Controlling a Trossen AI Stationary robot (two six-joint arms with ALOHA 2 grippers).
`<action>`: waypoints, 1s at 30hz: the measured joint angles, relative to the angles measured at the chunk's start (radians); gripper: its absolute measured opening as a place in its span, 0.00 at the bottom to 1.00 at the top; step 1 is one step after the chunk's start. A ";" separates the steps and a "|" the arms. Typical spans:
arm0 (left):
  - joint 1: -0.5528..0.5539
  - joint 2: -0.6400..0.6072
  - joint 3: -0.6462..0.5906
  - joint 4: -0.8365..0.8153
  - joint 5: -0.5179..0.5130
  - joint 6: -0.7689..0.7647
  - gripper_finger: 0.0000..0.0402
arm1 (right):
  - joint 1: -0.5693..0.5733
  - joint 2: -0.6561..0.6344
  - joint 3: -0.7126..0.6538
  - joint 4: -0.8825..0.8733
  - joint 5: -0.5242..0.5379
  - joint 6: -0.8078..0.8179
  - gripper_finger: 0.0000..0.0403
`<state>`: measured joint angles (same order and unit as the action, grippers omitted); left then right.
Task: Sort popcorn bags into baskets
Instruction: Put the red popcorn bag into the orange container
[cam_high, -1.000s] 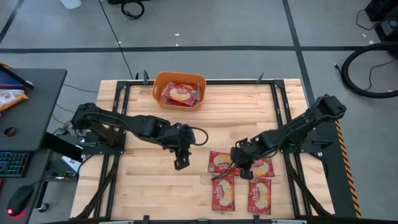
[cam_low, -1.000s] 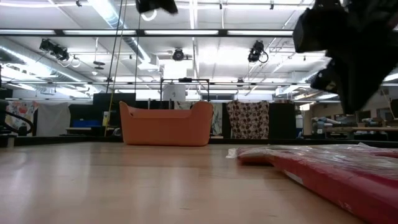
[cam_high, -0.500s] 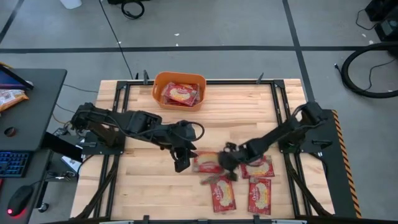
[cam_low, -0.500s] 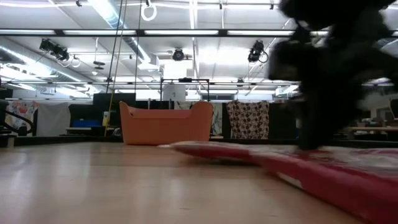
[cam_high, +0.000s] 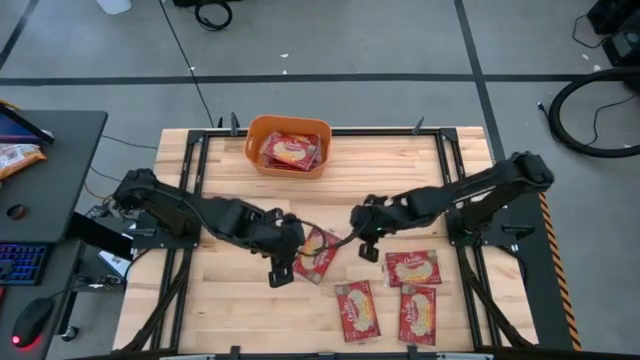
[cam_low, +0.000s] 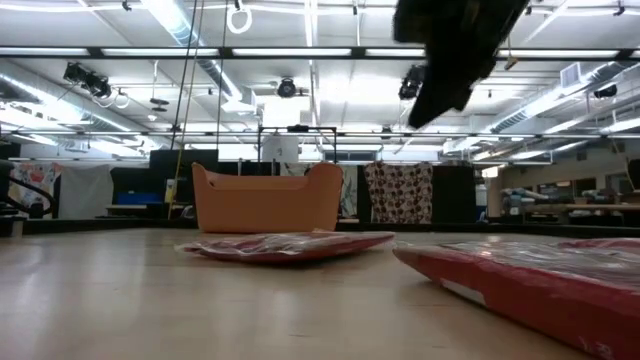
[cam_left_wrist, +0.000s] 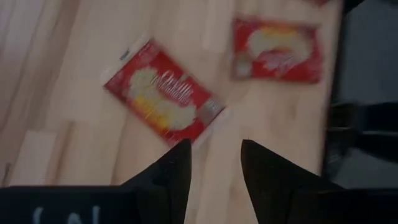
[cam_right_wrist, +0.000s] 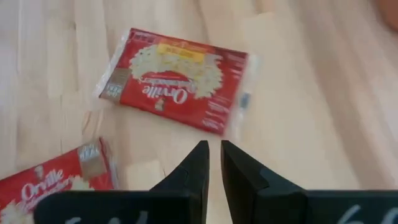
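Note:
One red popcorn bag (cam_high: 318, 252) lies flat on the table's middle, between my two grippers; it also shows in the low view (cam_low: 285, 245), the left wrist view (cam_left_wrist: 165, 99) and the right wrist view (cam_right_wrist: 177, 78). My left gripper (cam_high: 281, 272) (cam_left_wrist: 214, 152) is open and empty just left of it. My right gripper (cam_high: 366, 248) (cam_right_wrist: 213, 152) is shut and empty, raised above the table (cam_low: 455, 50) to the bag's right. The orange basket (cam_high: 252, 140) stands at the far edge with red bags (cam_high: 290, 152) in it.
Three more red bags lie flat at the near right (cam_high: 357, 310) (cam_high: 413, 267) (cam_high: 418, 314); the nearest fills the low view's right (cam_low: 540, 285). Bare wood lies between the middle bag and the basket (cam_low: 267, 198). A desk with a keyboard stands left of the table.
My right gripper has gone toward the table's left edge, sliding one bag out of the near-right group to the table's middle. It has then left the bag, risen and drawn back toward the far edge. The bag has turned askew. My left gripper has shifted slightly toward the near edge.

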<state>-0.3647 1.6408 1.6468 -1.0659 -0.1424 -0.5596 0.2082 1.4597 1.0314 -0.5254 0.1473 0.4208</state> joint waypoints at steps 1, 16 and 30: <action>-0.005 0.000 -0.033 0.020 -0.015 -0.001 0.36 | 0.005 -0.032 0.000 -0.033 0.013 0.018 0.12; 0.015 0.183 -0.218 0.384 -0.075 -0.214 0.35 | 0.053 -0.312 0.001 -0.379 0.228 0.275 0.12; 0.052 0.551 0.071 0.322 -0.177 -0.388 0.47 | 0.108 -0.437 0.001 -0.515 0.219 0.264 0.12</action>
<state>-0.3128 2.1914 1.7177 -0.7440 -0.3198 -0.9472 0.3158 1.0227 1.0325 -1.0407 0.3660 0.6850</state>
